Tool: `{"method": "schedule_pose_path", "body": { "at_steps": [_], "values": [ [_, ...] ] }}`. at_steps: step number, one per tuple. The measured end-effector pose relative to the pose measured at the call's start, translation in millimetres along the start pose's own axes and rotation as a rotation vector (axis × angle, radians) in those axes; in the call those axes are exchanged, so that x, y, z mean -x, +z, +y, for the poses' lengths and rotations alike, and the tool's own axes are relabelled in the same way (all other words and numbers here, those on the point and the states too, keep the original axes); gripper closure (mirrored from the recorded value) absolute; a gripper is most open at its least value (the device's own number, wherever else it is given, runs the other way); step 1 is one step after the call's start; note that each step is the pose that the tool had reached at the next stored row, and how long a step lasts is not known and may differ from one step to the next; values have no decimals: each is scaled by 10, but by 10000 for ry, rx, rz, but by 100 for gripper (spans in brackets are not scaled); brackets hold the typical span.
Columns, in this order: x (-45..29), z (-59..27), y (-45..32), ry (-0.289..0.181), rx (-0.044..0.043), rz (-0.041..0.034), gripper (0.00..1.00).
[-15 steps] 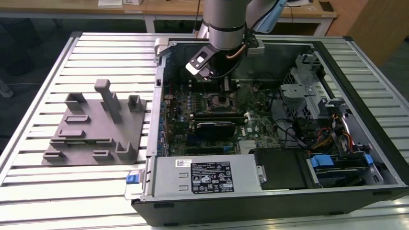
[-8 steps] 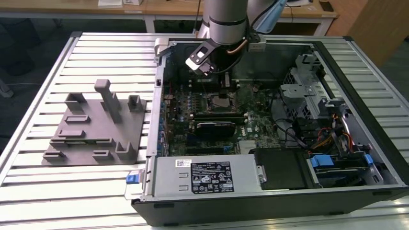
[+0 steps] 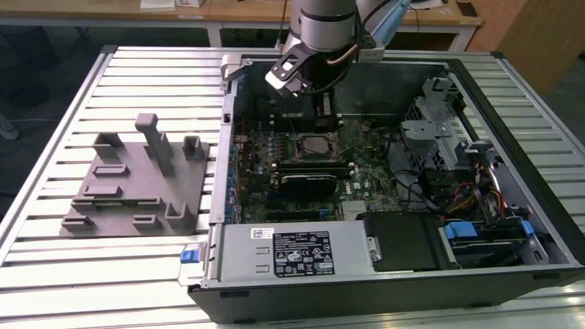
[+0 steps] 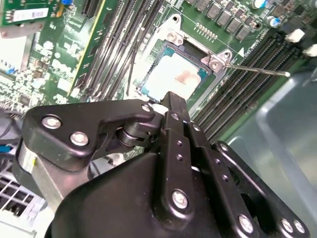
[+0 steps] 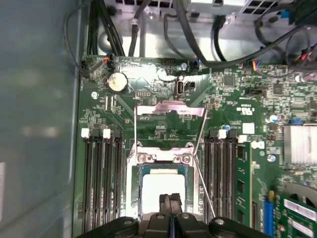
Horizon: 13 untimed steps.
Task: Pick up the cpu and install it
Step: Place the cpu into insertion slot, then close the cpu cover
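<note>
The gripper (image 5: 171,200) is hanging with its 2 fingers pressed together, gripping nothing, tips directly over the cpu (image 5: 159,184). The cpu is lying flat inside the socket (image 5: 132,191), apparently seated. The load plate (image 5: 171,110) is standing open and the lever (image 4: 257,70) unlatched: placement is looking done, clamping not. The motherboard (image 5: 237,94) is surrounding it.
</note>
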<state>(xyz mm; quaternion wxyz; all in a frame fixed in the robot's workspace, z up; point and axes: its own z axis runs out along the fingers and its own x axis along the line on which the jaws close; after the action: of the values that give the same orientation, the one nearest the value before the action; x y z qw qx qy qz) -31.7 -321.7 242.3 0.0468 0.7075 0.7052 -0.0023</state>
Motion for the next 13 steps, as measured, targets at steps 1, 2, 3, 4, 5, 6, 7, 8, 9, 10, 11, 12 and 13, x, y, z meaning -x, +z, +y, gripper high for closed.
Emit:
{"method": "schedule_pose_path", "body": {
  "at_steps": [1, 2, 3, 4, 5, 6, 7, 8, 9, 10, 11, 12, 13],
  "values": [
    [2, 1, -22, 0, 3, 1, 89],
    [3, 2, -42, 0, 6, 0, 89],
    [4, 3, -58, 0, 7, 1, 89],
    [5, 4, -70, 1, 8, 0, 89],
    [5, 4, -72, 1, 9, 1, 89],
    [5, 4, -71, 2, 9, 1, 89],
    [5, 4, -71, 1, 9, 2, 89],
    [5, 4, -71, 1, 9, 1, 89],
    [5, 4, -72, 1, 9, 1, 89],
    [5, 4, -72, 1, 9, -2, 89],
    [5, 4, -72, 1, 9, -2, 89],
    [5, 4, -72, 1, 8, -3, 89],
    [5, 6, -72, 1, 8, -3, 89]
  ]
}}
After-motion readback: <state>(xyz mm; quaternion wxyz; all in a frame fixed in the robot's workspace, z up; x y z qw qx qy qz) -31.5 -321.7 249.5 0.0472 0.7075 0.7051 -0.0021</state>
